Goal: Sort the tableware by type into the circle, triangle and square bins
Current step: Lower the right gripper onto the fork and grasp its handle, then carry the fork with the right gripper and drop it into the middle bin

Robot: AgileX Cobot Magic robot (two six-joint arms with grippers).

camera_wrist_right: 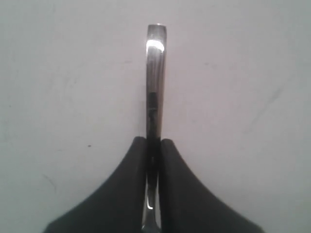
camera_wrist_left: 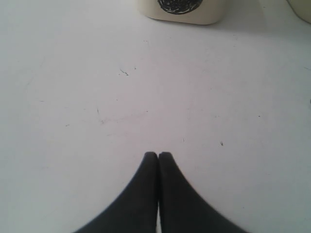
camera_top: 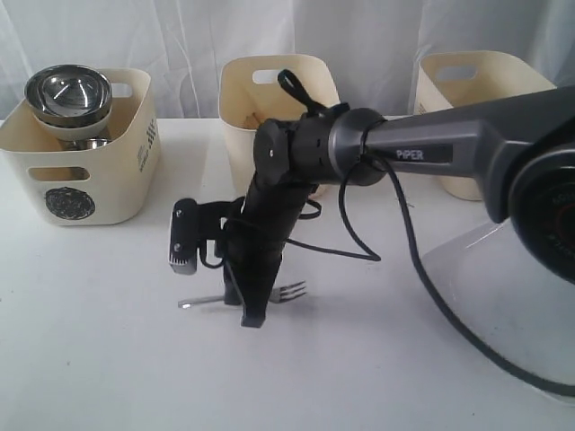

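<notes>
Three cream tubs stood along the back of the white surface [camera_top: 108,359]. The left tub [camera_top: 117,180], w/ a dark circle sticker [camera_top: 70,203] on its front, held a steel bowl [camera_top: 68,92] sitting high at the rim. More steel showed below the bowl, too hidden to name. The middle tub [camera_top: 241,99] was partly behind my right arm [camera_top: 431,148], so its front sticker was hidden. The right tub [camera_top: 467,85] sat at the far right, also part-covered by the arm, and I couldn't make out its sticker.

My right arm reached across to approx. the middle of the surface, in front of the middle tub, jaws pointing down. The right jaws were pinched narrow on the fork [camera_top: 292,291], gripping it along the shaft. Its shiny handle [camera_wrist_right: 155,73] ran out from between the two closed pads. In the exterior view the handle end pointed toward the circle tub's side & the tines the opposite way. The fork sat roughly level at surface height. I couldn't tell if it was touching the surface or just off it. It was outside all three tubs, nearest the middle one.

My left jaws were pressed fully together, holding nothing, over bare surface, w/ the circle tub's base ahead of them.
</notes>
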